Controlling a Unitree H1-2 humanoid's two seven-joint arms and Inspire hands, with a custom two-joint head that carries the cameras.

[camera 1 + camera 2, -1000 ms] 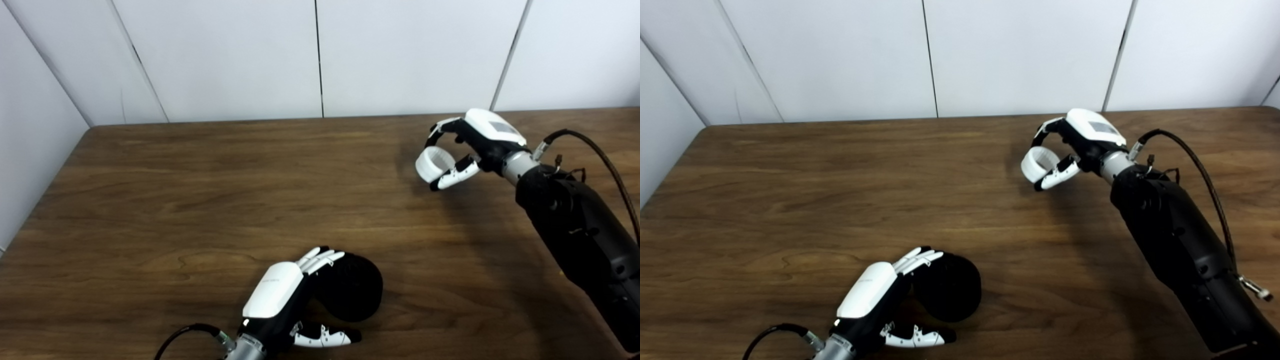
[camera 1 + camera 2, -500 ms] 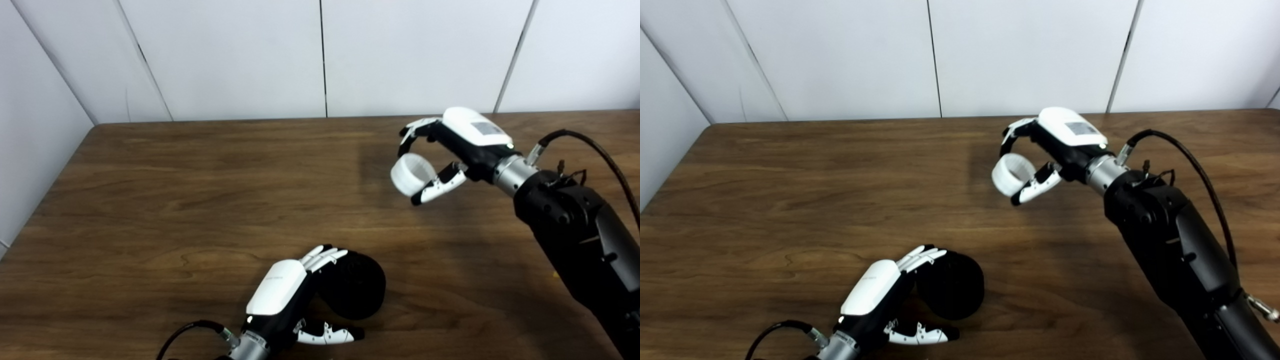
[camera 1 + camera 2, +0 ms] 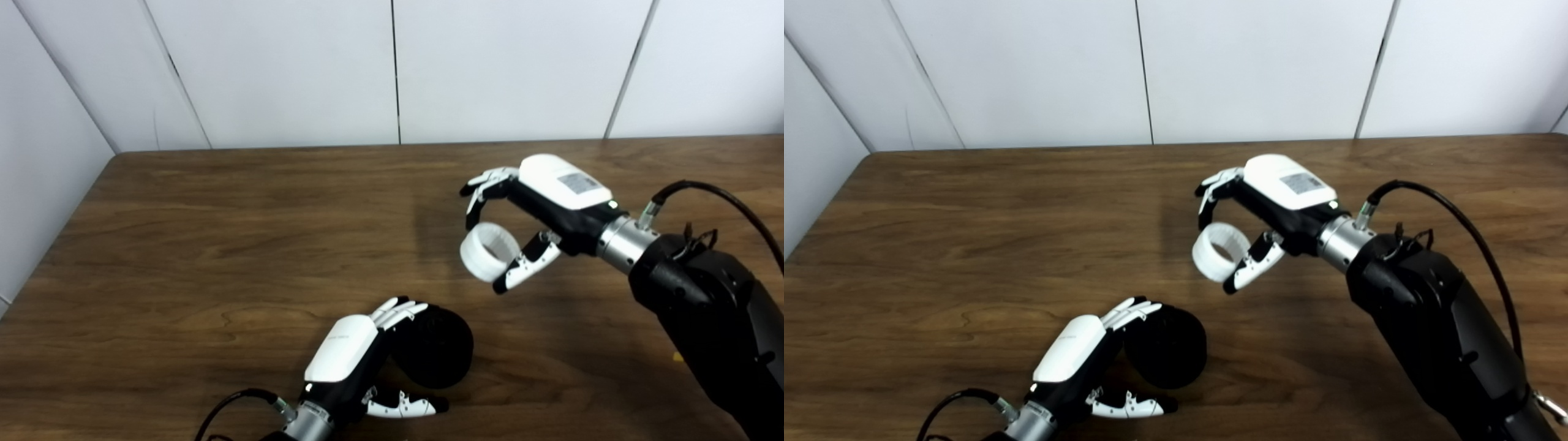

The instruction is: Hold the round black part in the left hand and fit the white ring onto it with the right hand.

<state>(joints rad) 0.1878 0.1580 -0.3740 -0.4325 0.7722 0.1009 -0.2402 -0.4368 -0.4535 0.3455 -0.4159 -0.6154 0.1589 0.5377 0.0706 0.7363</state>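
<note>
The white ring hangs above the wooden table, pinched between the curled fingers and thumb of the right hand — its open face turned up and to the right. The round black part sits near the table's front edge, cupped by the left hand, fingers over its top, thumb stretched along the table below it; its round face points up. Ring and part are well apart — bare tabletop lies between them and across the whole left side.
</note>
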